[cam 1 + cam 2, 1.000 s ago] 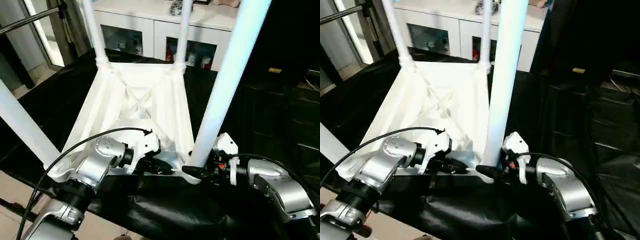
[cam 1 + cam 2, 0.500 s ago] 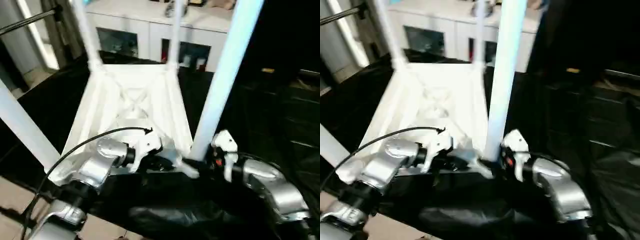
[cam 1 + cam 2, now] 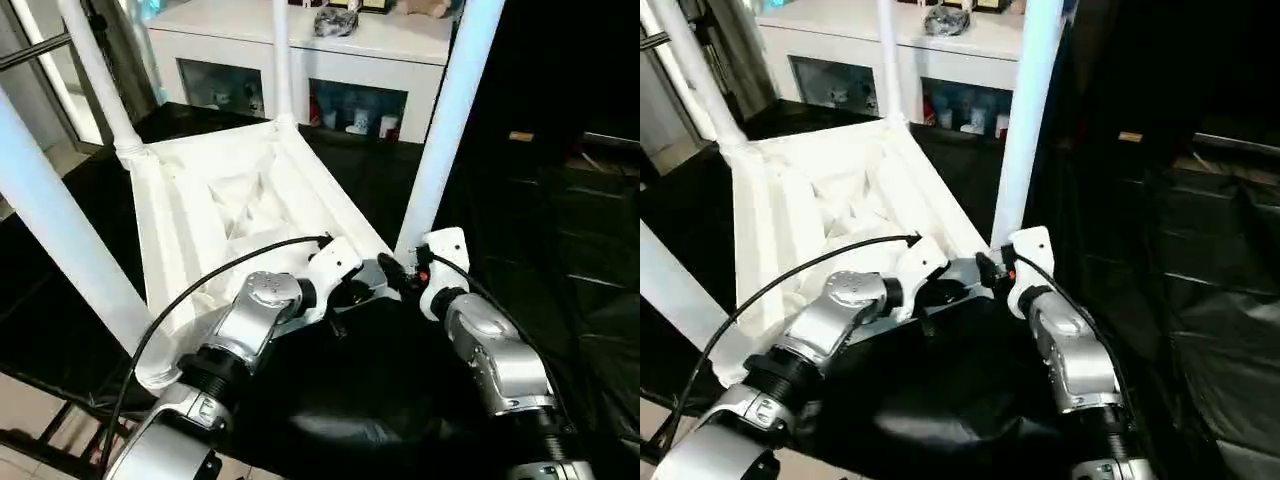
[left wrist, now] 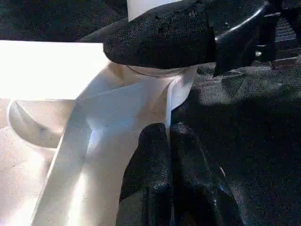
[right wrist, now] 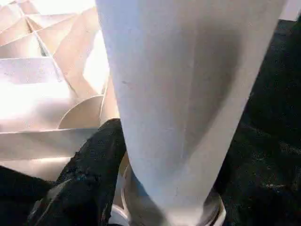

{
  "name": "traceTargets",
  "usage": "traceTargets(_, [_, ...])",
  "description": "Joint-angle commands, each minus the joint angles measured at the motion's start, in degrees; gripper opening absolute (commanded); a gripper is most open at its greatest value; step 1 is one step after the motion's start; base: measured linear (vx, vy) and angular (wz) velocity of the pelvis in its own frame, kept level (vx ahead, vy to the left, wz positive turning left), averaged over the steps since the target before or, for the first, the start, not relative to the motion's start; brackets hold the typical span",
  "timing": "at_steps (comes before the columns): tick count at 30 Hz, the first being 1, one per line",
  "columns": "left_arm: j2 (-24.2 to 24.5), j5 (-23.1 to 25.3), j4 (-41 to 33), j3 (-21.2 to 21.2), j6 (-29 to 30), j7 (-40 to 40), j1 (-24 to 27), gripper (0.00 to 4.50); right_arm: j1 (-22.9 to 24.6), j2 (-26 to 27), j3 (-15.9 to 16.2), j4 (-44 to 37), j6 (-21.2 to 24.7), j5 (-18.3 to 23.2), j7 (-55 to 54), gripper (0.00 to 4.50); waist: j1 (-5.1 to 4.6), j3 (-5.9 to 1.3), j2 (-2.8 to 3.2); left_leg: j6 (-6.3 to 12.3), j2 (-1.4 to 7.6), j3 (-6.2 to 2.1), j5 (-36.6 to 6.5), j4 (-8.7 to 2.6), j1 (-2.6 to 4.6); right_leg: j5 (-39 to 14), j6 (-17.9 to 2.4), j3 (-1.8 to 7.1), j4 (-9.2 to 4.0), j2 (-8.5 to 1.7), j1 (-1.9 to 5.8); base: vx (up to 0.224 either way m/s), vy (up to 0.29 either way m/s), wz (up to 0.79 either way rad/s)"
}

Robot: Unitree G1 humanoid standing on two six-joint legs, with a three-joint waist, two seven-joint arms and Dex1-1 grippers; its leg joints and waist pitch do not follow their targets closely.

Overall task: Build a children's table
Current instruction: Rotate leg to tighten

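Table (image 3: 235, 205) lay upside down before my claws. My left claw (image 4: 168, 136) pinched its rim; my right claw (image 5: 155, 188) clasped the leg (image 5: 188, 94) at its socket, seen close from the wrists.

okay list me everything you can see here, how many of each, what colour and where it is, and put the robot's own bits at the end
Table top: one, white, lying upside down on the black cover, ribbed underside facing up.
Table legs: four, white, standing up from the corner sockets.
Black cover: one, spread under and around the table.
Cabinet: one, white with glass doors, behind the table, small items on its top and shelves.
Left gripper: one, black fingers, shut on a thin rim of the table top by the near right corner.
Right gripper: one, black fingers, closed around the base of the near right leg.
Forearms: two, silver, reaching in from the near edge.
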Motion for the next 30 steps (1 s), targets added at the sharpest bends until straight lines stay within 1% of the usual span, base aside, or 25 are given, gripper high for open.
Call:
traceTargets(1, [-2.37, -2.60, -1.82, -0.32, -2.17, -1.11, -1.12, 0.00, 1.94, 1.87, 6.86, 3.31, 2.49, 1.26, 6.63, 3.16, 0.32, -2.00, -0.57, 1.57, 1.67, -0.59, -13.84, -3.79, -0.42, -16.57, -7.62, 2.24, -5.42, -3.57, 2.52, 0.000, 0.000, 0.00])
traceTargets(2, [-1.99, -2.70, -1.98, -0.38, -2.28, -1.62, -1.00, 0.00, 1.96, 1.43, 7.20, 3.10, 2.07, 1.17, 7.52, 3.16, 0.31, -2.01, -0.60, 1.47, 1.73, -0.65, -14.36, -3.83, -0.39, -16.98, -7.50, 2.26, -5.41, -3.54, 2.51, 0.000, 0.000, 0.00])
traceTargets(4, [-1.56, -2.87, -2.14, -0.51, -2.58, -2.47, -0.87, 0.00, 2.06, 0.93, 7.42, 2.61, 1.94, 1.55, 8.86, 3.16, 0.31, -2.03, -0.62, 1.54, 1.72, -0.63, -14.05, -3.81, -0.46, -16.14, -7.68, 2.31, -5.36, -3.54, 2.55, 0.000, 0.000, 0.00])
traceTargets(5, [-0.37, -3.43, -3.08, -0.92, -2.99, -5.04, -0.29, 0.00, 2.53, -1.24, 8.36, 0.90, 1.48, 2.55, 13.24, 3.16, 0.35, -2.04, -0.70, 1.63, 1.73, -0.61, -13.85, -3.79, -0.44, -15.80, -7.72, 2.31, -5.35, -3.54, 2.59, 0.000, 0.000, 0.00])
traceTargets(6, [0.69, -4.08, -4.05, -1.26, -3.37, -7.66, 0.29, 0.00, 3.07, -3.47, 9.34, -0.85, 1.10, 3.56, 17.66, 3.16, 0.51, -2.10, -0.75, 2.41, 1.78, -0.61, -12.92, -3.67, -0.62, -13.84, -8.04, 2.33, -5.11, -3.62, 2.88, 0.000, 0.000, 0.00])
traceTargets(7, [0.69, -4.08, -4.05, -1.26, -3.37, -7.66, 0.29, 0.00, 3.07, -3.47, 9.34, -0.85, 1.10, 3.56, 17.66, 3.16, 0.51, -2.10, -0.75, 2.41, 1.78, -0.61, -12.92, -3.67, -0.62, -13.84, -8.04, 2.33, -5.11, -3.62, 2.88, 0.000, 0.000, 0.00])
traceTargets(8, [1.33, -4.76, -4.84, -1.43, -3.88, -9.62, 0.75, 0.00, 3.47, -5.08, 9.96, -1.97, 0.95, 4.10, 20.42, 3.16, 0.51, -2.04, -0.69, 2.84, 1.83, -0.48, -12.86, -3.62, -0.51, -13.36, -8.31, 2.37, -5.18, -3.59, 2.63, 0.000, 0.000, 0.00])
traceTargets(9, [1.90, -5.45, -5.65, -1.58, -4.27, -11.53, 1.20, 0.00, 3.77, -6.43, 10.34, -2.81, 1.01, 4.55, 22.66, 3.16, 0.66, -2.09, -0.85, 3.17, 1.85, -0.54, -12.46, -3.56, -0.61, -13.59, -8.49, 2.28, -5.09, -3.69, 2.87, 0.000, 0.000, 0.00])
traceTargets(10, [2.47, -6.05, -6.49, -1.77, -4.18, -13.22, 1.61, 0.00, 3.96, -7.64, 10.58, -3.41, 0.94, 4.91, 24.57, 3.16, 0.57, -2.03, -0.83, 3.21, 1.91, -0.52, -12.45, -3.62, -0.68, -13.68, -8.61, 2.32, -5.07, -3.69, 2.82, 0.000, 0.000, 0.00])
traceTargets(13, [5.07, -7.18, -8.86, -2.33, -4.12, -18.28, 2.81, 0.00, 4.43, -12.21, 10.51, -5.50, 1.31, 6.36, 32.35, 3.16, 0.68, -1.95, -0.72, 3.45, 2.00, -0.49, -13.12, -3.62, -0.55, -14.81, -9.04, 2.29, -5.18, -3.67, 2.68, 0.000, 0.000, 0.00])
traceTargets(14, [5.07, -7.18, -8.86, -2.33, -4.12, -18.28, 2.81, 0.00, 4.43, -12.21, 10.51, -5.50, 1.31, 6.36, 32.35, 3.16, 0.79, -2.00, -0.66, 3.47, 2.06, -0.53, -13.16, -3.64, -0.50, -14.87, -9.15, 2.29, -5.12, -3.71, 2.68, 0.000, 0.000, 0.00])
traceTargets(16, [6.43, -7.49, -9.52, -2.50, -4.32, -20.34, 3.17, 0.00, 4.68, -14.47, 10.61, -6.32, 1.25, 6.90, 35.61, 3.16, 1.01, -2.03, -0.72, 3.54, 2.12, -0.42, -12.80, -3.59, -0.34, -14.12, -9.60, 2.30, -5.10, -3.66, 2.49, 0.000, 0.000, 0.00])
traceTargets(17, [7.01, -7.67, -9.82, -2.54, -4.30, -21.12, 3.31, 0.00, 4.88, -15.46, 10.72, -6.81, 1.25, 7.20, 36.88, 3.16, 1.21, -2.09, -0.68, 3.54, 2.19, -0.47, -12.51, -3.56, -0.24, -13.71, -9.79, 2.28, -5.03, -3.70, 2.53, 0.000, 0.000, 0.00])
traceTargets(18, [8.07, -8.04, -10.38, -2.49, -4.26, -22.73, 3.61, 0.00, 5.24, -17.20, 10.95, -7.69, 1.54, 7.73, 39.01, 3.16, 1.68, -2.17, -0.64, 3.83, 2.25, -0.34, -11.45, -3.39, -0.08, -10.79, -10.40, 2.38, -4.73, -3.60, 2.48, 0.000, 0.000, 0.00])
traceTargets(20, [8.41, -8.15, -10.59, -2.45, -4.23, -23.35, 3.73, 0.00, 5.33, -17.70, 11.00, -7.91, 1.68, 7.88, 39.64, 3.16, 1.88, -2.24, -0.61, 4.14, 2.29, -0.27, -10.65, -3.25, -0.10, -7.72, -11.52, 2.37, -4.37, -3.56, 2.49, 0.000, 0.000, 0.00])
traceTargets(22, [9.26, -8.47, -11.36, -2.53, -3.56, -24.87, 4.07, 0.00, 5.46, -18.65, 11.16, -8.22, 1.97, 8.08, 40.80, 3.16, 2.05, -2.25, -0.68, 4.06, 2.21, -0.35, -10.11, -3.25, -0.31, -7.03, -11.90, 2.25, -4.18, -3.62, 2.71, 0.000, 0.000, 0.00])
traceTargets(23, [9.95, -8.78, -12.01, -2.57, -3.10, -26.05, 4.38, 0.00, 5.54, -19.37, 11.26, -8.46, 2.37, 8.30, 41.68, 3.03, 2.06, -2.25, -0.64, 4.00, 2.23, -0.34, -10.31, -3.24, -0.23, -7.22, -11.98, 2.22, -4.18, -3.60, 2.69, 0.000, 0.000, 0.00])
traceTargets(24, [9.95, -8.78, -12.01, -2.57, -3.10, -26.05, 4.38, 0.00, 5.54, -19.37, 11.26, -8.46, 2.37, 8.30, 41.68, 3.03, 2.07, -2.24, -0.66, 3.99, 2.24, -0.35, -10.34, -3.24, -0.26, -7.23, -11.96, 2.22, -4.14, -3.58, 2.74, 0.000, 0.000, 0.00])
traceTargets(25, [10.69, -9.03, -12.63, -2.60, -2.59, -27.32, 4.70, 0.00, 5.55, -20.14, 11.33, -8.50, 2.63, 8.34, 42.96, 2.85, 2.09, -2.22, -0.71, 3.96, 2.27, -0.33, -10.71, -3.24, -0.26, -7.74, -12.00, 2.24, -4.18, -3.66, 2.73, 0.000, 0.000, 0.00])
traceTargets(26, [10.69, -9.03, -12.63, -2.60, -2.59, -27.32, 4.70, 0.00, 5.55, -20.14, 11.33, -8.50, 2.63, 8.34, 42.96, 2.82, 2.14, -2.22, -0.71, 3.95, 2.30, -0.31, -10.76, -3.25, -0.22, -7.98, -11.95, 2.24, -4.21, -3.67, 2.71, 0.000, 0.000, 0.00])
traceTargets(27, [10.80, -9.07, -12.69, -2.56, -2.60, -27.55, 4.78, 0.00, 5.52, -20.26, 11.44, -8.45, 2.65, 8.23, 43.27, 2.72, 2.25, -2.16, -0.72, 3.71, 2.25, -0.27, -10.97, -3.27, -0.21, -9.14, -11.61, 2.26, -4.38, -3.68, 2.63, 0.000, 0.000, 0.00])
traceTargets(29, [10.92, -9.22, -12.68, -2.60, -2.61, -27.84, 4.80, 0.00, 5.53, -20.60, 12.09, -8.51, 2.61, 8.18, 43.80, 2.46, 2.37, -2.20, -0.72, 3.44, 2.25, -0.30, -10.97, -3.28, -0.17, -9.52, -11.39, 2.26, -4.36, -3.69, 2.65, 0.000, 0.000, 0.00])
traceTargets(30, [10.96, -9.26, -12.68, -2.65, -2.64, -27.92, 4.81, 0.00, 5.63, -20.69, 12.48, -8.62, 2.55, 8.10, 43.92, 2.41, 2.45, -2.19, -0.80, 3.35, 2.23, -0.31, -10.82, -3.25, -0.22, -9.40, -11.23, 2.28, -4.34, -3.72, 2.69, 0.000, 0.000, 0.00])
